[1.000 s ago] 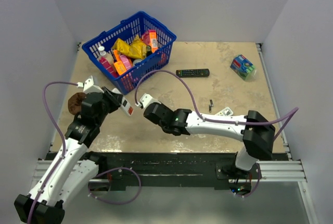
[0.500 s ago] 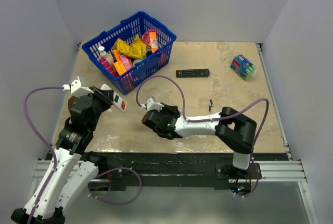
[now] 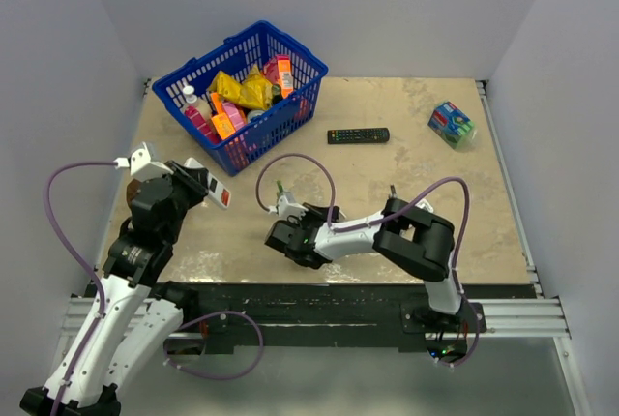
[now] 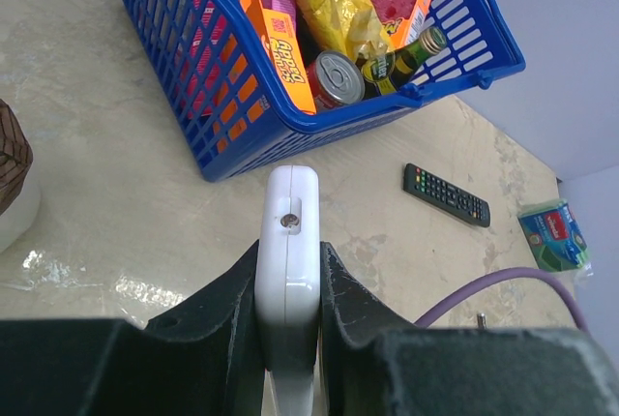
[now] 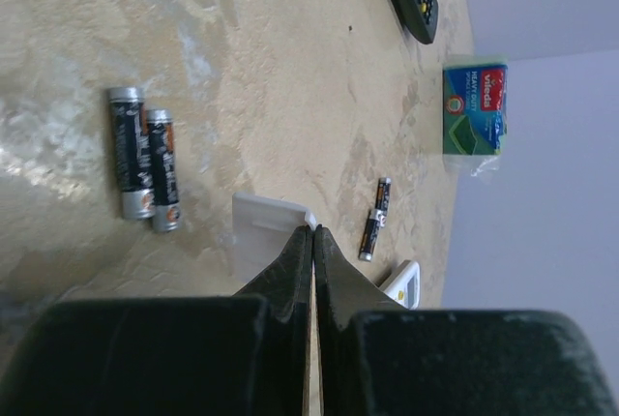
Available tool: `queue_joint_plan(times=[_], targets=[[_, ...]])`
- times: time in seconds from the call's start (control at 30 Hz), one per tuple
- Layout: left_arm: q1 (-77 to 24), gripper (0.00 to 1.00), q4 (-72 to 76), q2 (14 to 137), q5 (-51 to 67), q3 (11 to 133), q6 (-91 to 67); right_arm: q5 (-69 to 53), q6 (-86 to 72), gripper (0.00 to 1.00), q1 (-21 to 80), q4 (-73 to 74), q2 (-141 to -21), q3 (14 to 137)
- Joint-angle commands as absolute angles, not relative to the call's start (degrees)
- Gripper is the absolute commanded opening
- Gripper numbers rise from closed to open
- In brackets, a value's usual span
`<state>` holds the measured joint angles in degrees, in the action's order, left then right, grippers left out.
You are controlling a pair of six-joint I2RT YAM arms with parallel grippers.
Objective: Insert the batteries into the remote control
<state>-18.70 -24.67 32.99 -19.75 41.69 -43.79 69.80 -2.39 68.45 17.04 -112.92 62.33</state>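
The small white remote control [image 3: 219, 192], with its red panel, hangs above the table's left side. My left gripper [image 3: 203, 185] is shut on it. In the left wrist view the remote control [image 4: 290, 242] stands edge-on, pinched between both black fingers. My right gripper [image 5: 312, 232] is shut on a flat white cover piece. Its tips are low over the table. Two dark batteries [image 5: 143, 164] lie side by side nearby. Two more batteries [image 5: 375, 218] lie end to end farther off, and they also show as batteries [image 3: 392, 193] in the top view.
A blue basket [image 3: 198, 70] full of groceries stands at the back left. A long black remote [image 3: 358, 134] lies mid-table and a sponge pack [image 3: 452, 124] sits at the back right. Another white remote [image 5: 404, 285] lies beyond the far batteries. A brown object [image 4: 10, 160] sits at the left.
My left arm has drawn back to the left, carrying the remote control. The right arm has folded in, its elbow swinging left and its gripper coming down toward the table.
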Motion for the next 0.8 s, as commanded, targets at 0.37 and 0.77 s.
queue_joint_plan(times=[0.37, 0.77], targets=[[-18.2, 0.0, -21.6, 33.3, -21.4, 44.1, -41.7, 71.4, -17.0, 0.0, 76.4, 29.2, -120.7, 65.7], [-18.3, 0.0, -21.4, 33.2, -21.6, 44.1, -41.7, 54.9, -13.7, 0.13, 78.5, 28.4, -117.3, 67.4]])
